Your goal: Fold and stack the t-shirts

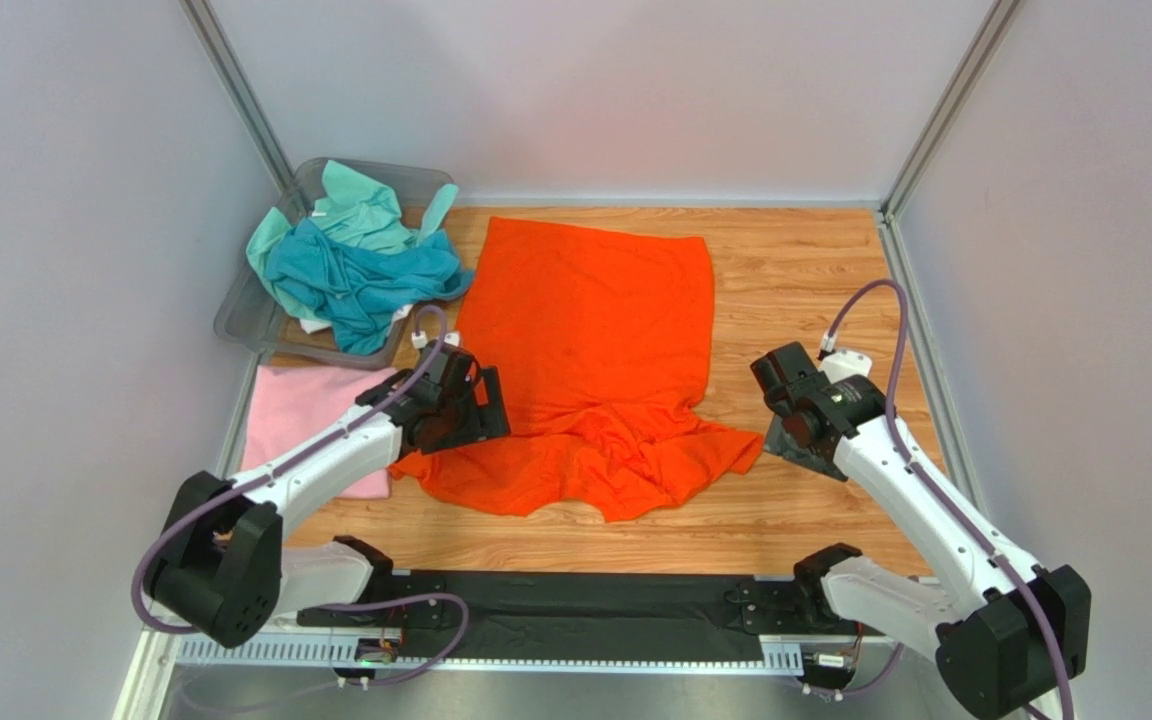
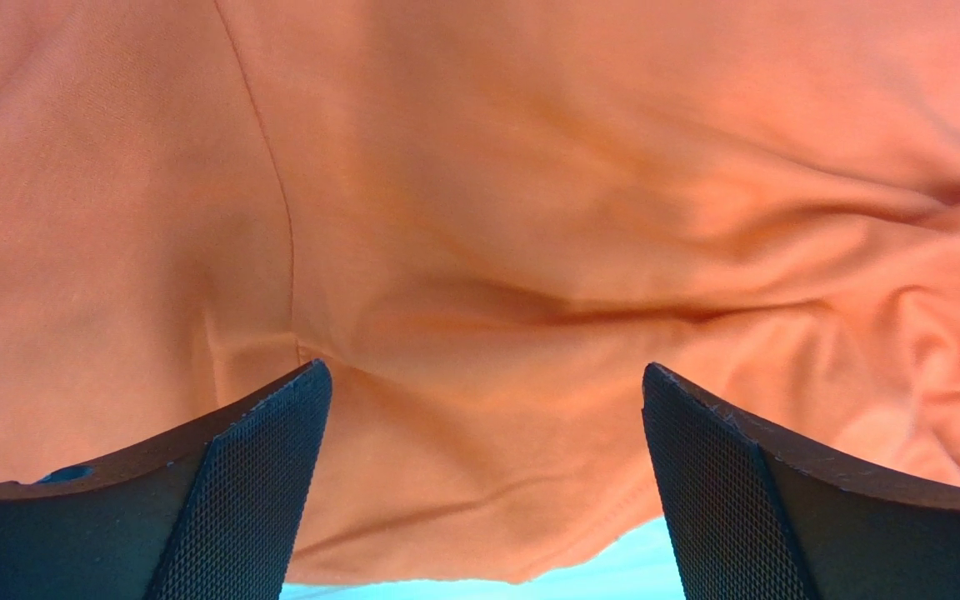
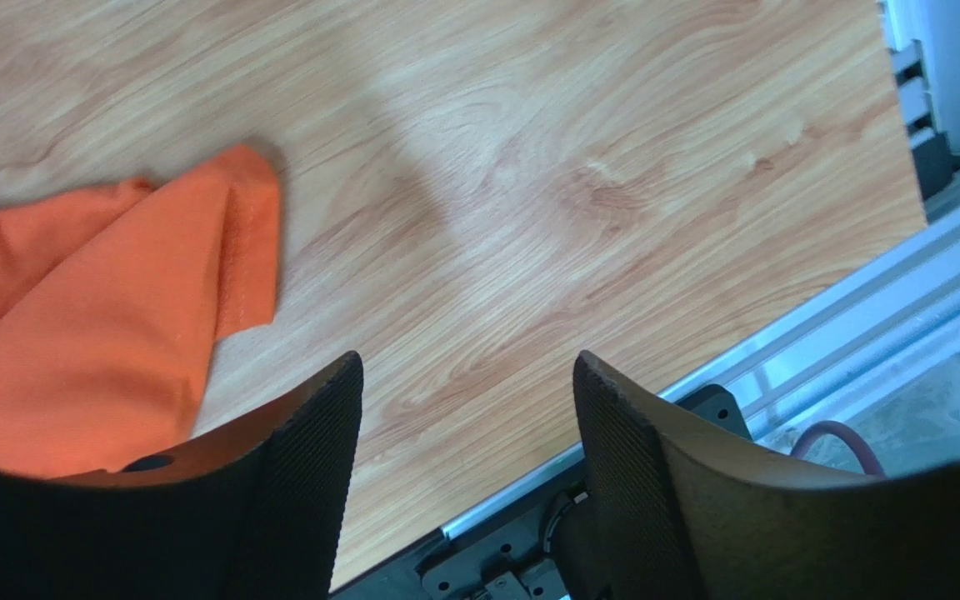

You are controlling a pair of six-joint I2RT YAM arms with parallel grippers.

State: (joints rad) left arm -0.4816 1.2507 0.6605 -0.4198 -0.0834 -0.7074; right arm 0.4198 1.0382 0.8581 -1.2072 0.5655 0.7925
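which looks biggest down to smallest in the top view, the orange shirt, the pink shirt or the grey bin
1. orange shirt, largest by far
2. grey bin
3. pink shirt, smallest as seen, though the left arm covers part of it, so its full size is unsure

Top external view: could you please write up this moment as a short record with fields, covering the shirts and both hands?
orange t-shirt: spread on the table, near end bunched
pink t-shirt: flat at the left, beside the orange one
teal t-shirt and mint t-shirt: heaped in the grey bin
left hand: open, over the orange t-shirt's near left part
right hand: open, empty, over bare wood beside the shirt's near right corner
stack: started, with the folded pink t-shirt
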